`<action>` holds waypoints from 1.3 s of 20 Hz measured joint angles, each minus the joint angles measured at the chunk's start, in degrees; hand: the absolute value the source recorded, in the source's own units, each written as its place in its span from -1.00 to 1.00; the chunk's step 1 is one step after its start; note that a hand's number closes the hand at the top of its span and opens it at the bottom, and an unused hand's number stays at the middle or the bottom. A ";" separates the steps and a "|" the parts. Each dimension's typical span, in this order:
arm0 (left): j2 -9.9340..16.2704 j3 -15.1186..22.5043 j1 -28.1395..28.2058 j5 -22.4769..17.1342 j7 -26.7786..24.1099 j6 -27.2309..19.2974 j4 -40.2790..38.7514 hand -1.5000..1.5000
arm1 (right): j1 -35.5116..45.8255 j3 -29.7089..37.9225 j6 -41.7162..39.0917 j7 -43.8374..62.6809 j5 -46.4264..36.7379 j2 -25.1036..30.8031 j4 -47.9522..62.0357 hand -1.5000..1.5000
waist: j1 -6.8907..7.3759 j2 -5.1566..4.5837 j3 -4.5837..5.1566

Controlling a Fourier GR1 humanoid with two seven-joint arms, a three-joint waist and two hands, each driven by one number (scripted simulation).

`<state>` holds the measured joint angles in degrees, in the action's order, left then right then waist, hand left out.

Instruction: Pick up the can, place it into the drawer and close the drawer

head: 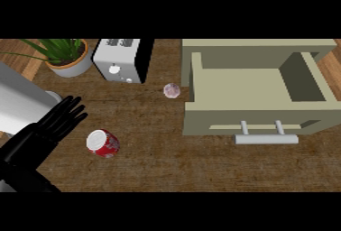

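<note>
The left hand [57,121], fingers straight and apart, hovers beside the can [103,143]; bare counter [166,158] separates it from the open drawer [256,85].

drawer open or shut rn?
Open: the drawer is pulled out, its bare inside showing, handle toward the robot. The can sits outside on the counter.

Looking like a home kitchen: wooden counter [200,167] carrying a white toaster [120,61], a potted green plant [65,56] sitting just beside it, and a beige drawer [256,97] with a bar handle standing pulled open.
</note>
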<state>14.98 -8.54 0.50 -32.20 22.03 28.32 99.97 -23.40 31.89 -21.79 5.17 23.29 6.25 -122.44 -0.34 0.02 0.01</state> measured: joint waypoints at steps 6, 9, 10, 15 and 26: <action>-1.87 -0.55 -0.52 8.27 -9.36 2.91 -9.71 -1.00 | -1.48 2.01 -2.58 0.06 1.03 -0.91 -1.02 -1.00 | -0.10 -0.02 0.01; -2.45 -0.74 -1.42 11.38 -12.61 2.93 -13.15 -1.00 | -0.51 3.06 -2.74 1.45 1.92 -0.57 -1.05 -1.00 | -0.05 -0.02 0.02; -2.36 -1.22 -1.61 11.99 -13.95 3.28 -14.77 -1.00 | -1.00 3.32 -3.59 0.79 1.62 -1.11 -0.60 -1.00 | -0.06 -0.02 0.02; -2.18 -2.62 -3.69 17.55 -22.13 3.18 -23.65 -1.00 | -0.85 4.14 -4.80 0.86 1.30 -2.03 -0.73 -1.00 | -0.12 -0.04 0.01; 0.15 -3.43 -9.46 26.38 -38.07 4.86 -45.15 -1.00 | 0.38 7.72 -7.44 2.58 3.42 -2.27 -0.08 -1.00 | -0.15 -0.08 0.02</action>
<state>15.13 -11.97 -8.95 -5.82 -16.04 33.18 54.83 -23.02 39.62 -29.23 7.75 26.71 3.98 -122.51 -0.49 -0.05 0.03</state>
